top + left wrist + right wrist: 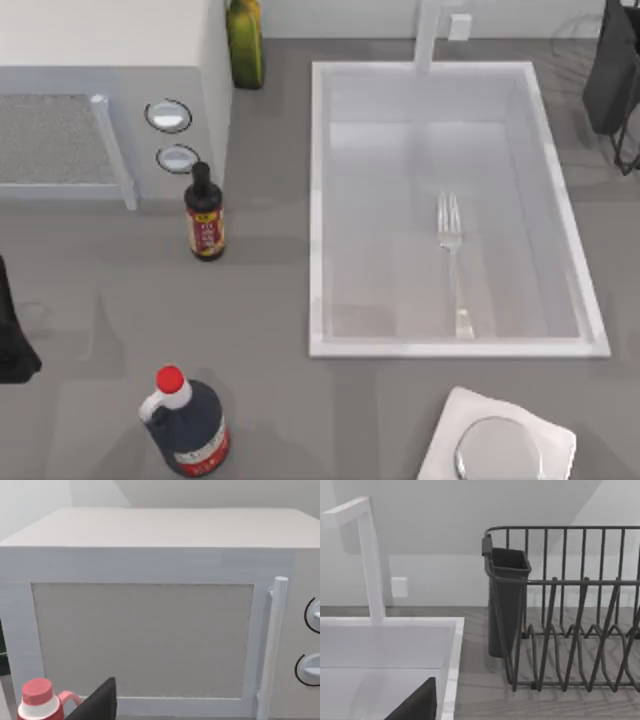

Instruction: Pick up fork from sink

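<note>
Clearly nothing is grasped yet; I judge this to be the approach step, with both arms pulled back at the edges of the surface. My left arm [15, 335] sits at the left edge of the top view, its wrist camera facing the microwave [150, 625], and my right arm [612, 75] sits out of that view to the right, in front of the dish rack [570, 630]. For both grippers, I cannot tell whether the fingers are apart or together.

The fork [453, 262] lies flat on the floor of the sink [318, 200], in its right half and toward the near wall. Its long axis runs almost straight from the faucet [432, 35] side to the near rim, tines pointing toward the faucet, the widened handle end close to the near wall.

As I see it, the right arm is the closer one. Next it must swing over the basin, descend inside the walls, and set its fingers across the slim handle, square to that axis.
</note>
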